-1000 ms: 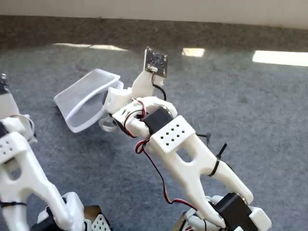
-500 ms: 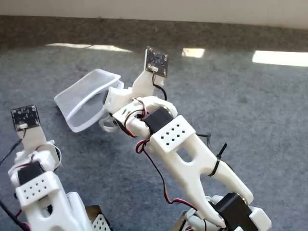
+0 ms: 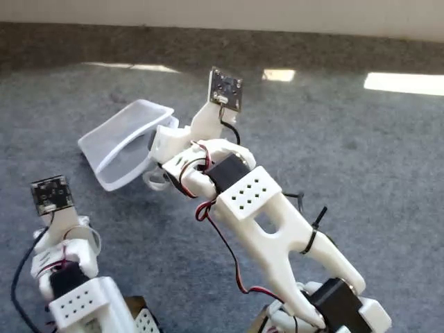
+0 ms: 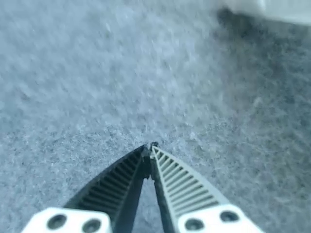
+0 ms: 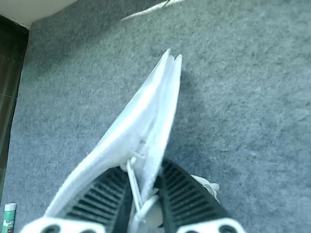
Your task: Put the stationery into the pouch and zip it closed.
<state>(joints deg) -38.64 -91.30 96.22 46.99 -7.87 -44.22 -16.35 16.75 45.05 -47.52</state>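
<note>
translucent white pouch [image 5: 146,111] pinched in ribbed right end effector [image 5: 143,167], fuzzy grey table [image 5: 243,97]

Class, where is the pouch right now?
In the high view the pouch is left of centre over the grey table, its near end gripped in the right arm's jaws.
</note>
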